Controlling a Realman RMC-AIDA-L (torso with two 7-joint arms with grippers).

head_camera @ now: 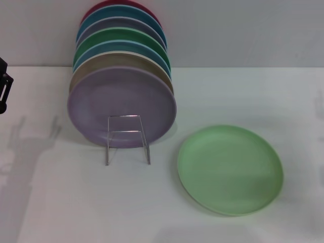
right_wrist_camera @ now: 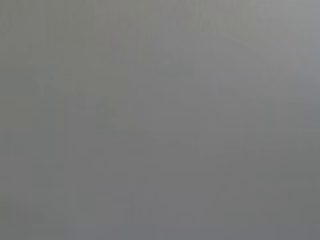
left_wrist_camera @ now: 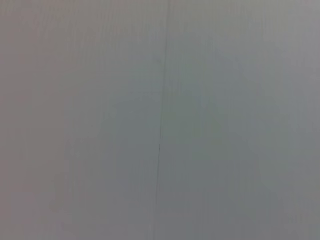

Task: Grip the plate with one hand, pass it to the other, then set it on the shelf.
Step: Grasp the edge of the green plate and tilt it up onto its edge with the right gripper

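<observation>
While the plate (head_camera: 230, 169) lies flat lower right, left end effector (head_camera: 4, 86) at left edge, open, a rim grasp may slip against the surface (head_camera: 76, 202).

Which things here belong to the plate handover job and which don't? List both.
Job:
- light-green plate, flat on the table
- wire shelf
- left gripper, at the table's left edge

Not the job:
- lilac plate, front of the upright stack
- other stacked plates behind it
- white table
</observation>
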